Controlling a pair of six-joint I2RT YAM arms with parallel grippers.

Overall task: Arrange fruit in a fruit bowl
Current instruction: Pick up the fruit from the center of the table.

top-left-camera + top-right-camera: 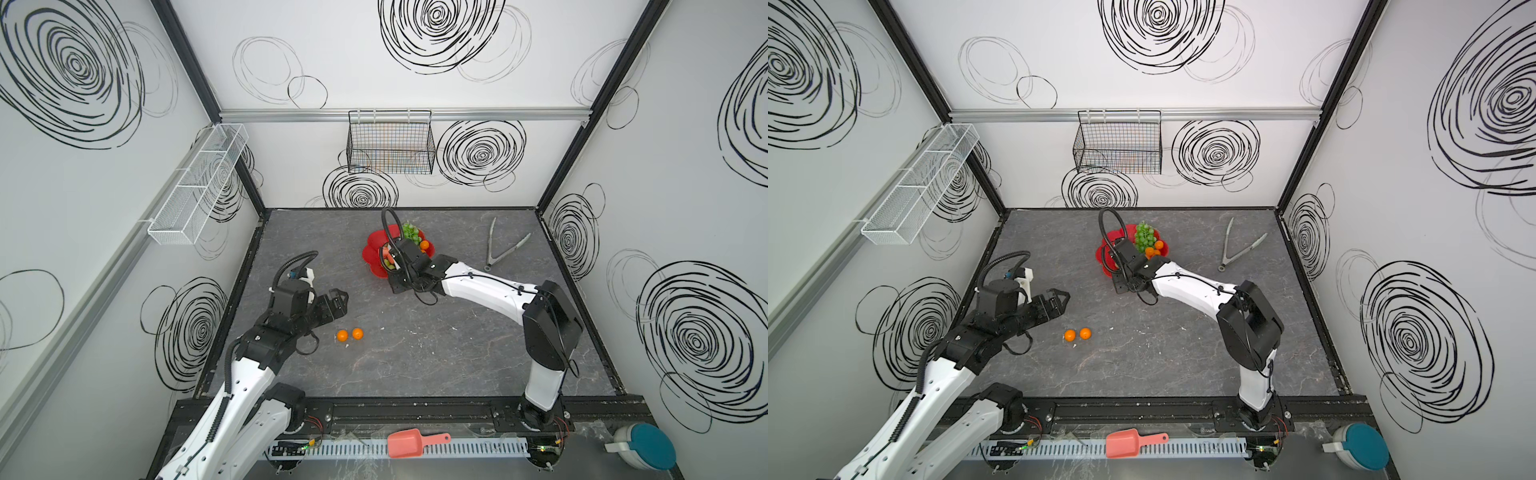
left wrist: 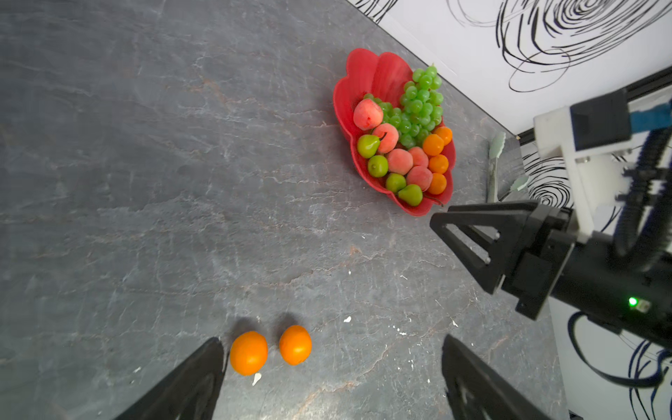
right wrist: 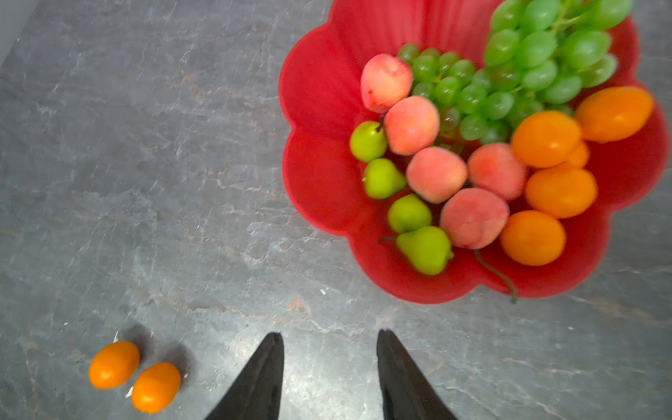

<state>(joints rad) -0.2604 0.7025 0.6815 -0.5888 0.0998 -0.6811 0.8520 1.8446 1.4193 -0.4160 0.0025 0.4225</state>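
Fruit bowl: we find the fruit bowl [image 3: 320, 174] on the bench [image 2: 145, 182] toward the back wall. It already holds the grapes [image 3: 538, 58], peaches [image 3: 436, 174], pears [image 3: 425, 249] and a row of tangerines [image 3: 532, 238].
Loose fruit: two loose tangerines [image 2: 249, 352] lie side by side on the bench, touching or nearly so, well apart from the bowl.
Left pincer: the left pincer [image 2: 333, 340] is released, its jaws spread wide and empty. The loose pair shows just by one finger.
Right pincer: the right pincer [image 3: 331, 333] is released and empty, jaws partly apart, over bare bench beside the bowl's rim.
Poor view: in both top views the right arm covers part of the bowl, so we cannot tell how high it hangs.
Step in hand: we judge it is fetching the loose pair, one at a time, with the left pincer.
Doing it well: we would centre the jaws over a single tangerine and come straight down. We would turn the wrist so that neither finger nudges its neighbour, then clench gently, because round fruit rolls.
Placement: we would aim for the bowl's bare red side.
Caution: the right arm should clear the bowl first.
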